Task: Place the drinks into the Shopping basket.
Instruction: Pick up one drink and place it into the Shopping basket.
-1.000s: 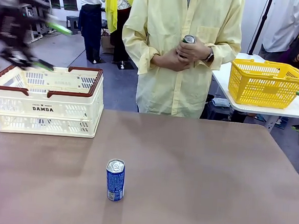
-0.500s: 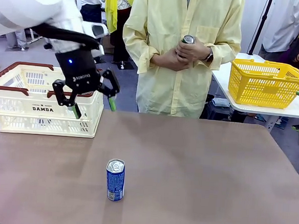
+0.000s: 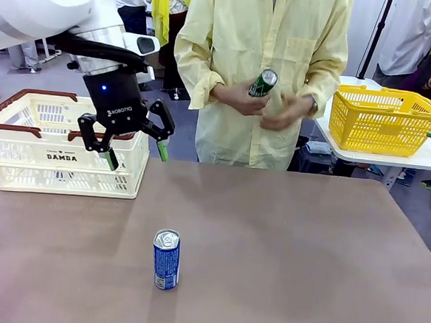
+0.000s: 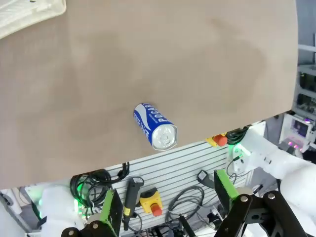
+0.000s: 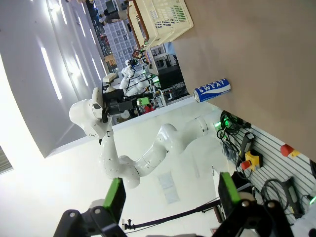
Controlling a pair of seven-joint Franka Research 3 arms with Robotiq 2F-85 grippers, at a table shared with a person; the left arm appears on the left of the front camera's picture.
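A blue drink can (image 3: 166, 259) stands upright on the brown table, near the front middle. It also shows in the left wrist view (image 4: 155, 127) and appears sideways in the right wrist view (image 5: 212, 90). The person across the table holds a green can (image 3: 262, 83) tilted in one hand. My left gripper (image 3: 136, 158) hangs open and empty in front of the right end of the cream Shopping basket (image 3: 61, 151), well above and left of the blue can. Its fingers (image 4: 111, 213) are spread wide. My right gripper (image 5: 171, 195) is open with nothing in it, far from the can.
A yellow mesh basket (image 3: 385, 118) sits on a white side table at the far right. The brown table (image 3: 305, 249) is bare around the blue can. Other people stand behind the person.
My left arm swung from the far left over the basket to its right end, then held still. The person's hands came apart and the green can tilted.
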